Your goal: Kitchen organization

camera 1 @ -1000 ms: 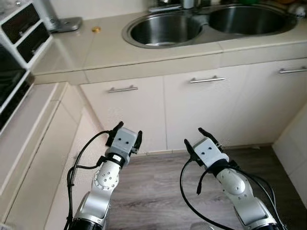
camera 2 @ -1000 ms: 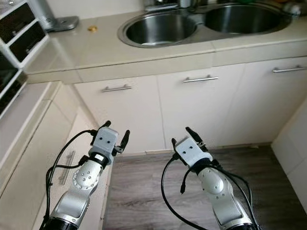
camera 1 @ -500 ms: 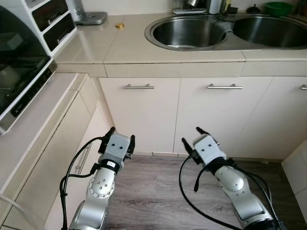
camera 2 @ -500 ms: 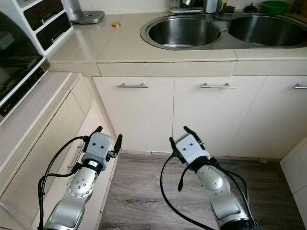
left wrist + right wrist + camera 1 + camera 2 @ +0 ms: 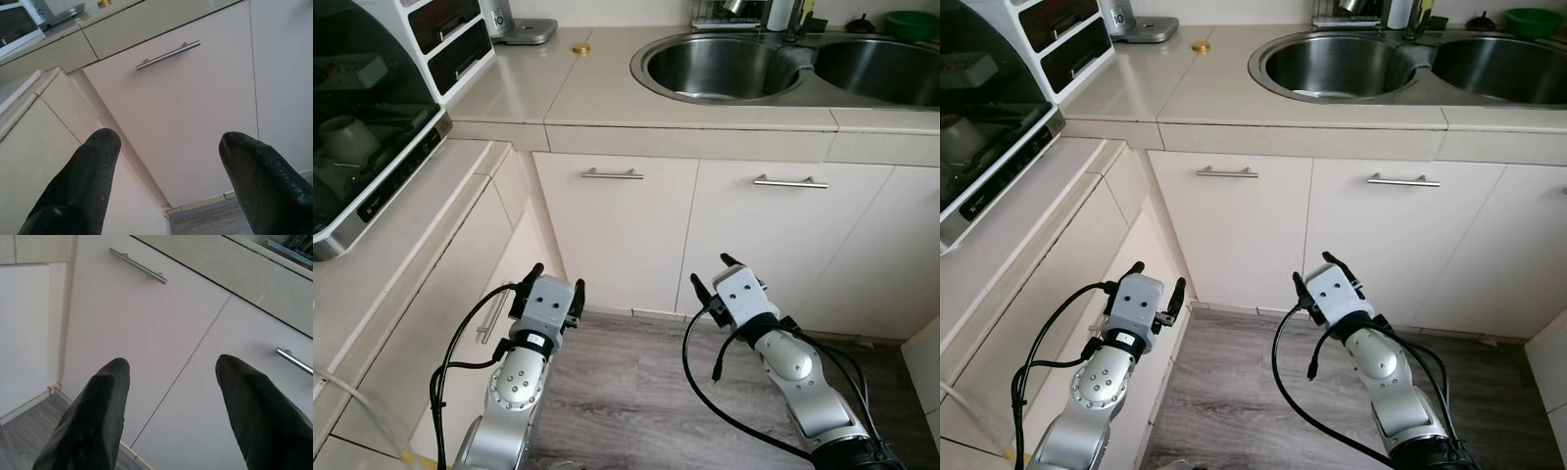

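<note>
- Standing in the corner of a kitchen, looking down at a cream stone bench (image 5: 607,93) that wraps round to my left.
- My left end effector (image 5: 546,287) is held low in front of me, over the grey wood-look floor (image 5: 626,392), its two black fingers (image 5: 78,186) spread apart with nothing between them.
- My right end effector (image 5: 728,276) is about level with it, near but not touching, fingers (image 5: 93,421) also spread and holding nothing.
- Both point at the cream cabinet doors (image 5: 617,235) under the bench, each with a slim silver bar handle (image 5: 612,174). Neither end effector is touching a door or handle.
- Set into the bench is a round stainless steel double sink (image 5: 724,67).
- Way at the back right there's a small green bowl (image 5: 913,22) beside the sink.
- A small gold round thing (image 5: 579,47) sits on the bench near the left basin, can't tell what it is.
- On the bench to my left is a white countertop appliance with a dark glass front (image 5: 362,127); something pale inside, too dim to say what.
</note>
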Available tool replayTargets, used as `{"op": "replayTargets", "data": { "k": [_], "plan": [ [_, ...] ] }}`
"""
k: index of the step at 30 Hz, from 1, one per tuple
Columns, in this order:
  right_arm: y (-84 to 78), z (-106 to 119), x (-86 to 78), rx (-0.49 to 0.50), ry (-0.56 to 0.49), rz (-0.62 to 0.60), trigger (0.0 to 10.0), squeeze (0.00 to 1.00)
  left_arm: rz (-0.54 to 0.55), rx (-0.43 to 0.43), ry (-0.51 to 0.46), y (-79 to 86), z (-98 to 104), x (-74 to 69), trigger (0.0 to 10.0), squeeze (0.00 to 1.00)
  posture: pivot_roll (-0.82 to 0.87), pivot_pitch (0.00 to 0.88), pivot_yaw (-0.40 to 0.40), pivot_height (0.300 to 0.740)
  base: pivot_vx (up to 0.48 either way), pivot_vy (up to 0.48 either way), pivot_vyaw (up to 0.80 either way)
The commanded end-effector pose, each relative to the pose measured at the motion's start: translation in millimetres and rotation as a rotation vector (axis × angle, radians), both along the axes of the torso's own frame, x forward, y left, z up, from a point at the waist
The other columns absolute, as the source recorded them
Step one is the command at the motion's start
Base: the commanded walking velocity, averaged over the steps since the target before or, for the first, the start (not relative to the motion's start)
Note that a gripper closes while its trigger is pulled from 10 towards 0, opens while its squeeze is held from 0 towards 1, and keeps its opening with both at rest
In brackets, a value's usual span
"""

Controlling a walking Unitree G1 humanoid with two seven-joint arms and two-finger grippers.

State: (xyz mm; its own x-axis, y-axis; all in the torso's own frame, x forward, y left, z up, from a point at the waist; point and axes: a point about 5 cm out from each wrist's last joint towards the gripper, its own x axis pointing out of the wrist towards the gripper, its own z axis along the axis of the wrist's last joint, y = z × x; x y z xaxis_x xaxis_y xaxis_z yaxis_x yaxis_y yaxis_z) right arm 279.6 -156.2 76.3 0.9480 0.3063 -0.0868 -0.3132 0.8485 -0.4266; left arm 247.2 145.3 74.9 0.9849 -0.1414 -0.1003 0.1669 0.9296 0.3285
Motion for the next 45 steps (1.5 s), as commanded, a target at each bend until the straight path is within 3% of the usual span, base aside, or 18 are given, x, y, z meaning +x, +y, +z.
{"op": "replayTargets", "data": {
  "k": [1, 18, 27, 38, 45],
  "plan": [
    [0.2, 2, 2.4, 0.016, -0.003, -0.016, 10.0, 0.0, -0.019, -0.006, -0.007, 0.2, 4, 0.7, 10.0, 0.0, -0.12, 0.0, 0.036, 0.74, 0.0, 0.0, 0.0],
    [-7.9, 2, 2.6, 0.031, 0.008, -0.079, 10.0, 0.0, -0.042, -0.036, 0.014, -1.7, 2, 3.2, 10.0, 0.0, -0.13, 0.0, 0.05, 0.74, 0.0, 0.0, 0.0],
    [-9.4, 2, 3.7, 0.073, 0.031, -0.1, 10.0, 0.0, -0.046, -0.06, 0.016, -1.5, 4, 3.8, 10.0, 0.0, -0.14, 0.0, 0.052, 0.74, 0.0, 0.437, -0.74],
    [-9.0, 3, 4.7, 0.046, 0.015, -0.113, 10.0, 0.0, -0.058, -0.093, -0.003, -0.8, 7, 3.7, 10.0, 0.0, -0.14, 0.0, 0.052, 0.74, 0.0, 0.0, -0.78],
    [-10.0, 5, 4.6, 0.041, 0.004, -0.119, 10.0, 0.0, -0.071, -0.103, -0.009, -2.1, 9, 4.4, 10.0, 0.0, -0.14, 0.0, 0.052, 0.74, 0.48, 0.0, -0.77]
  ]
}}
